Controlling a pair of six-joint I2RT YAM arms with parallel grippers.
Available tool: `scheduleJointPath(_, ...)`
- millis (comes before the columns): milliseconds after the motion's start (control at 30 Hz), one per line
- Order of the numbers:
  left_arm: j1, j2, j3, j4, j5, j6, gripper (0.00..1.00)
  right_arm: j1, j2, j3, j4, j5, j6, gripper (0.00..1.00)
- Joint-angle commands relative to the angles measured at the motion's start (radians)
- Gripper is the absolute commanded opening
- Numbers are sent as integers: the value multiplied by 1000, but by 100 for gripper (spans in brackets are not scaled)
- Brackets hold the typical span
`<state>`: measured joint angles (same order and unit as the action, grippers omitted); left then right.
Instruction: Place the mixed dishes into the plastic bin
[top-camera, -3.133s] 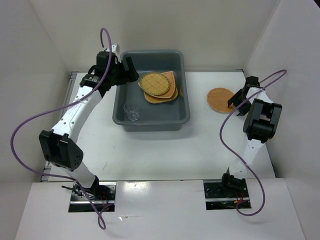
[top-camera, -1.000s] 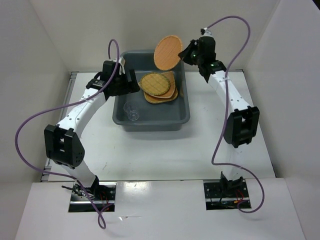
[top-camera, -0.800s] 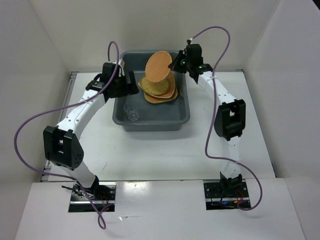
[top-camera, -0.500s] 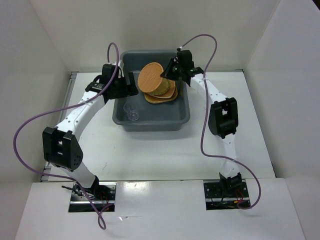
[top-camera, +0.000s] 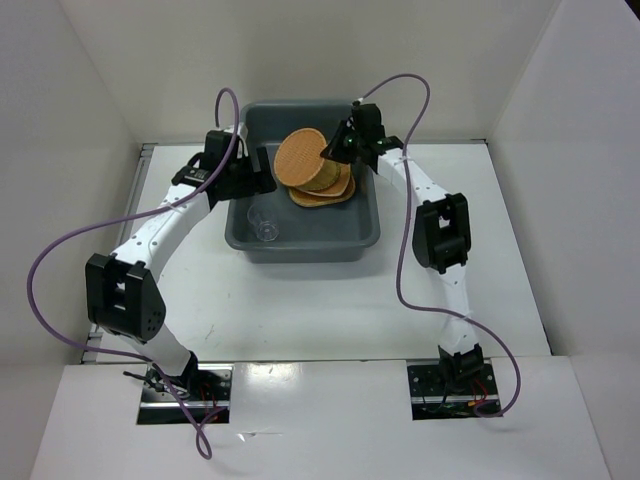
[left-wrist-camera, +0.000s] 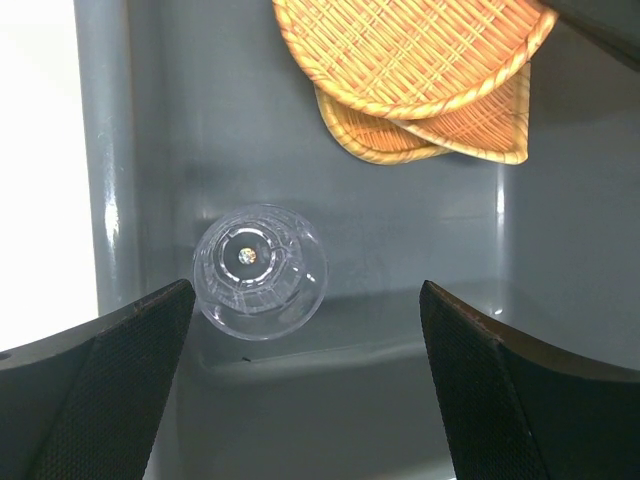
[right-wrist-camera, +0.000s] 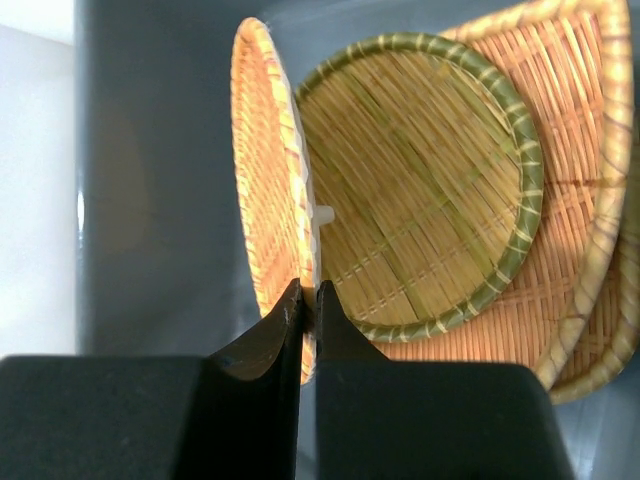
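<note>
the right gripper (right-wrist-camera: 308, 292), jaws pinched nearly closed on the rim of a round plate (right-wrist-camera: 268, 170), holds it tilted on edge over the stack of plates (right-wrist-camera: 430, 200) in the grey bin (top-camera: 300, 246), upper middle of the overhead view. the left gripper (left-wrist-camera: 307, 292) hangs wide open, holding nothing, above the clear cup (left-wrist-camera: 259, 270) at the bin's lower left.

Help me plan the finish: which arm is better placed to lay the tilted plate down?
Right: the right pincer grips the round plate on edge above the stack in the bin; left pincer hangs open.
</note>
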<state>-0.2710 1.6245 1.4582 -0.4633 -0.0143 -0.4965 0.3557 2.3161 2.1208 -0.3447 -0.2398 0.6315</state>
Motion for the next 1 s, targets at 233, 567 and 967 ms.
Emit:
scheduleJointPath(233, 1, -40, -16, 29, -21, 26, 100, 3, 22, 61, -8, 111, -23, 20)
scheduleJointPath(567, 1, -40, -16, 38, -21, 26, 100, 3, 42, 61, -27, 165, -52, 32)
scheduleJointPath(967, 35, -49, 19, 38, -27, 26, 100, -24, -58, 171, -99, 106, -183, 86)
